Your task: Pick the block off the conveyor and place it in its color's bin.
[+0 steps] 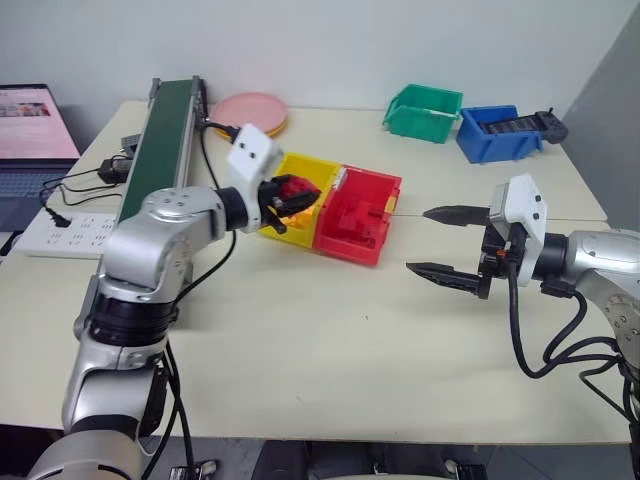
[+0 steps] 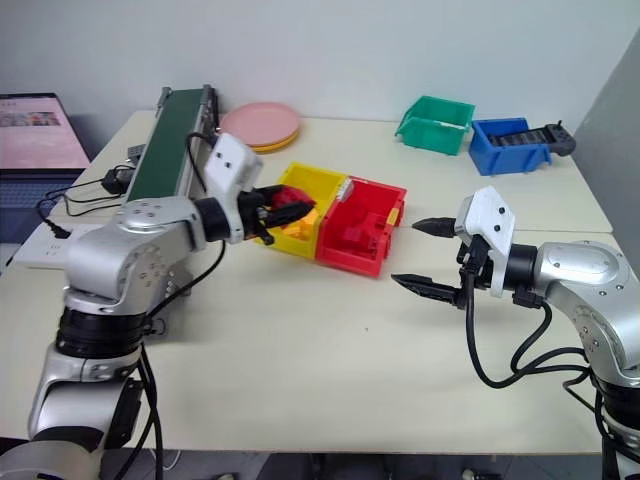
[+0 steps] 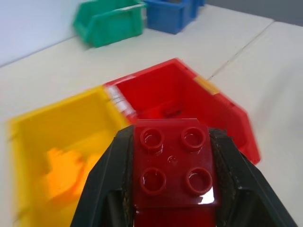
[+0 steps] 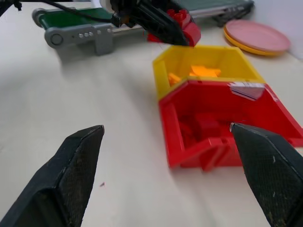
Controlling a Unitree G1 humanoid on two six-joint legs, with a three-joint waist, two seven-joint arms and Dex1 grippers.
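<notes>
Mid-frame, the left gripper (image 1: pixel 281 197) clamps the block (image 3: pixel 173 163) above the yellow bin (image 1: pixel 292 170), short of the red bin (image 1: pixel 388 189); the right gripper (image 1: pixel 447 240) waits spread, empty.

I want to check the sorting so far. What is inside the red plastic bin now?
Inside the red plastic open-front bin lie red toy bricks, heaped together; their number cannot be told. Its floor under them and behind its front wall is covered.
</notes>
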